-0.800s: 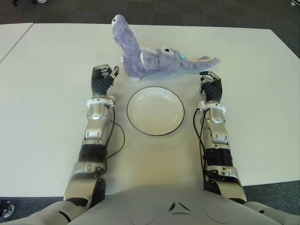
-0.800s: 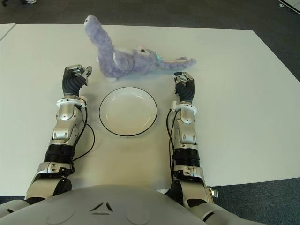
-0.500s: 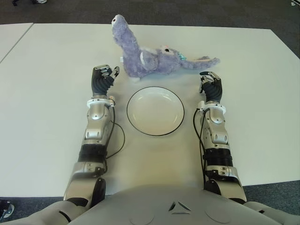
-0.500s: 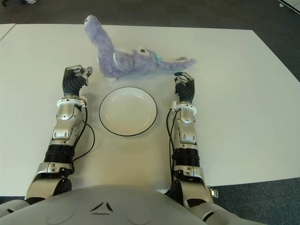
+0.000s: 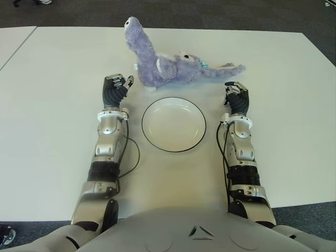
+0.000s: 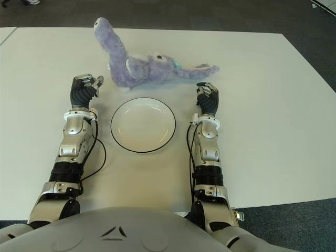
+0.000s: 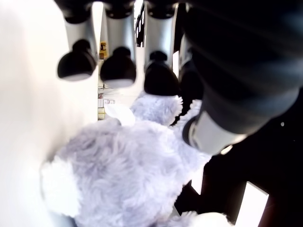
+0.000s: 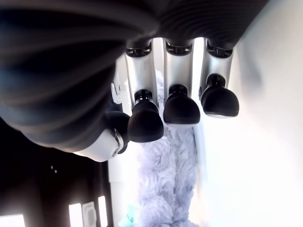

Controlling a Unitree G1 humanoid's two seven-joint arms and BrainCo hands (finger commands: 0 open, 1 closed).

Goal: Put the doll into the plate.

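Note:
The doll (image 5: 170, 65), a purple plush animal with one long limb raised, lies on the white table (image 5: 58, 105) just beyond the plate (image 5: 174, 124). That plate is white with a dark rim and holds nothing. My left hand (image 5: 116, 86) shows left of the plate, near the doll's body, fingers relaxed and holding nothing. The doll's fur (image 7: 128, 175) fills the left wrist view beneath the fingertips (image 7: 117, 71). My right hand (image 5: 237, 94) shows right of the plate, just short of the doll's thin ears; its fingers (image 8: 181, 109) hold nothing, with the ears' fur (image 8: 165, 189) beyond them.
A second white table (image 5: 13, 39) adjoins at the far left. Dark carpet (image 5: 236, 16) lies beyond the table's far edge. Both forearms lie along the table on either side of the plate.
My right hand has edged slightly back toward me, away from the doll's ears. The left hand, doll and plate have not moved.

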